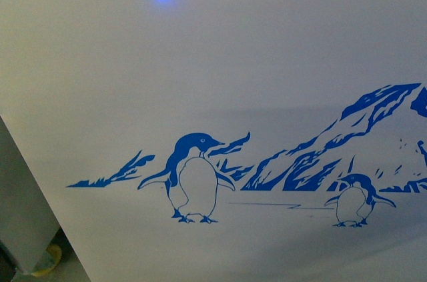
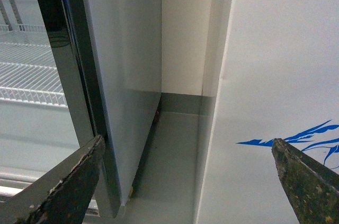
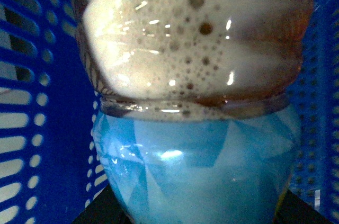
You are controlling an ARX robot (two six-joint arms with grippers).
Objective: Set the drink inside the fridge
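The fridge's white side point(image 1: 220, 62) with its blue penguin-and-mountain decal point(image 1: 193, 179) fills the front view at close range; its lids and baskets are out of view. The same white wall point(image 2: 280, 75) shows in the left wrist view with a bit of blue decal. My left gripper point(image 2: 188, 181) is open and empty, its dark fingertips point(image 2: 79, 173) spread beside that wall. My right gripper is shut on the drink bottle point(image 3: 193, 107), a clear bottle with a light blue label and foamy brown liquid, which fills the right wrist view; the fingers are barely visible at the frame's lower corners.
A taller grey upright cabinet point(image 2: 122, 75) with a glass door and white wire shelves point(image 2: 26, 70) stands beside the fridge, with a narrow floor gap point(image 2: 175, 144) between them. A blue perforated plastic basket point(image 3: 37, 102) surrounds the bottle on both sides.
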